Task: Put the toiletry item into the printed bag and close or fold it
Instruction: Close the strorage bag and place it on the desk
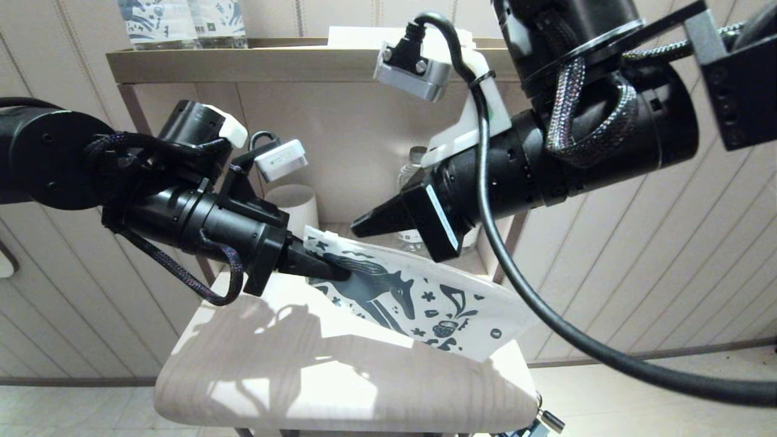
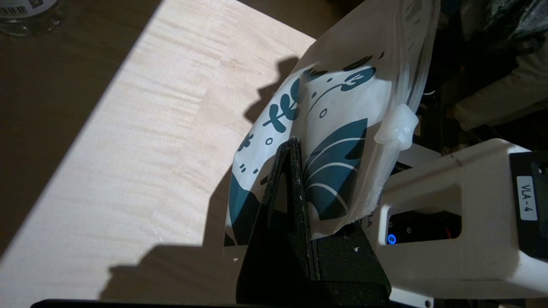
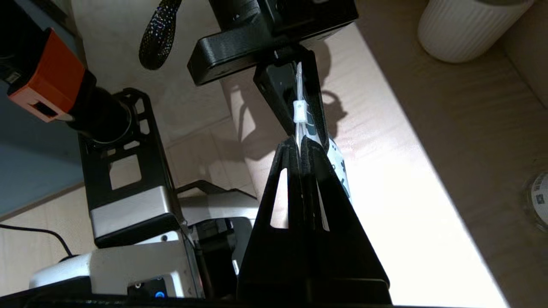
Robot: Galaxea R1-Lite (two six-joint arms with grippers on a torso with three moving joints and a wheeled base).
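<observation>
Gripping the printed bag from its left end, the left pincer is clamped tight on the plastic, its fingers pressed together over the blue print. The bag hangs in the air, tilted, above the pale wooden desk, not lying on it. The right pincer reaches in from the right to the bag's upper edge; in the right wrist view its fingers are closed together on that thin edge, just below the small white zip slider. The left wrist view shows the same slider on the bag's edge, past the leaf print, and the left pincer's fingers pinching the pouch. Whether the comb is inside the bag cannot be told; no view shows it clearly. Farther back, a white ribbed cup stands on the shelf behind the desk, with a clear bottle partly hidden behind the right arm. On the top shelf stand two blue-printed bottles.
</observation>
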